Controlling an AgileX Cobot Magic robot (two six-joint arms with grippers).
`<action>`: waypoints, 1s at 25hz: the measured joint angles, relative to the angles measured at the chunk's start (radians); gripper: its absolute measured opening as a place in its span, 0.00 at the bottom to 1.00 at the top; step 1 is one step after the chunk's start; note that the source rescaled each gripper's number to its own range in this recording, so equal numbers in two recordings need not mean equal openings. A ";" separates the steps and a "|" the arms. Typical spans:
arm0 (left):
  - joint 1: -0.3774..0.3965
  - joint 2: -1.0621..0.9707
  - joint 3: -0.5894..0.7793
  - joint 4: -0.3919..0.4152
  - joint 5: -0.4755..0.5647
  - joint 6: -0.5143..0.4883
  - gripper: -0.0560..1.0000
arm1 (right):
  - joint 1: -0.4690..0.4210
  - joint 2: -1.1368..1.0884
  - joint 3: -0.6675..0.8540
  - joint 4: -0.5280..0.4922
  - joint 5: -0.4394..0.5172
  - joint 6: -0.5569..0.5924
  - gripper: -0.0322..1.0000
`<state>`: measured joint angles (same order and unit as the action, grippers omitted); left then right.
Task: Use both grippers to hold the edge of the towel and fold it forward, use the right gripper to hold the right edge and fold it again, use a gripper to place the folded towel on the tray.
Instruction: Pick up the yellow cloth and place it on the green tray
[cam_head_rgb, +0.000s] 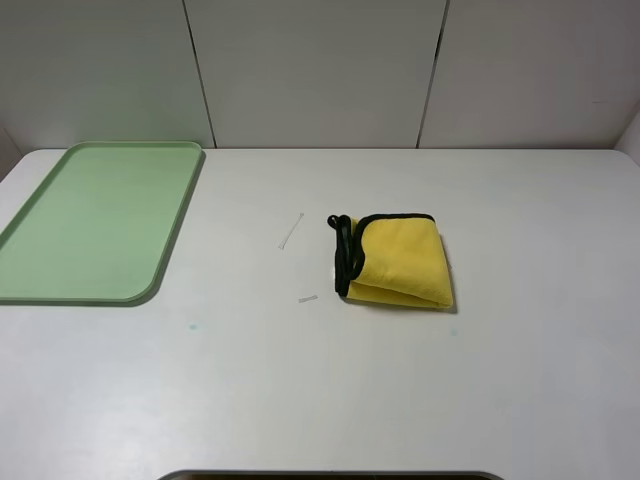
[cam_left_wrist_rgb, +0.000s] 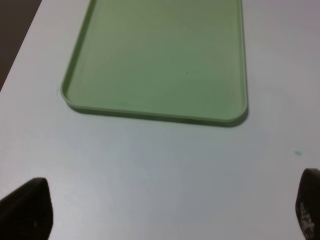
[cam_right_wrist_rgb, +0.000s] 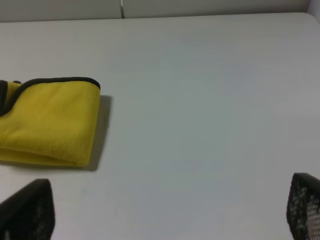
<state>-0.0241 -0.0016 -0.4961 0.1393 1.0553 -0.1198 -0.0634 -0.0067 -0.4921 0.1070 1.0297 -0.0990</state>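
The yellow towel (cam_head_rgb: 400, 261) lies folded into a small bundle on the white table, right of centre, its black-bound edge (cam_head_rgb: 344, 255) stacked on the left side. The right wrist view shows the same towel (cam_right_wrist_rgb: 50, 122) ahead of my right gripper (cam_right_wrist_rgb: 170, 212), which is open and apart from it with nothing between its fingers. The pale-green tray (cam_head_rgb: 165, 250) sits empty at the far left. My left gripper (cam_left_wrist_rgb: 170, 215) is open over bare table, short of the tray's near rim (cam_left_wrist_rgb: 155, 116). Neither arm appears in the exterior high view.
Two small white scraps (cam_head_rgb: 291, 232) (cam_head_rgb: 307, 298) lie on the table (cam_head_rgb: 320, 380) just left of the towel. A grey panelled wall (cam_head_rgb: 320, 70) closes off the back. A dark edge (cam_head_rgb: 330, 475) shows at the bottom of the exterior view.
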 joint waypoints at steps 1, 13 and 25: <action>0.000 0.000 0.000 0.000 0.000 0.000 0.97 | 0.000 0.000 0.000 0.000 0.000 0.000 1.00; 0.000 0.029 -0.003 -0.068 -0.013 -0.009 0.97 | 0.000 0.000 0.000 0.000 0.000 0.000 1.00; 0.000 0.387 -0.013 -0.294 -0.231 -0.086 0.97 | 0.000 0.000 0.000 0.000 0.000 0.000 1.00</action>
<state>-0.0241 0.3857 -0.5092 -0.1544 0.8244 -0.2056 -0.0634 -0.0067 -0.4921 0.1070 1.0297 -0.0990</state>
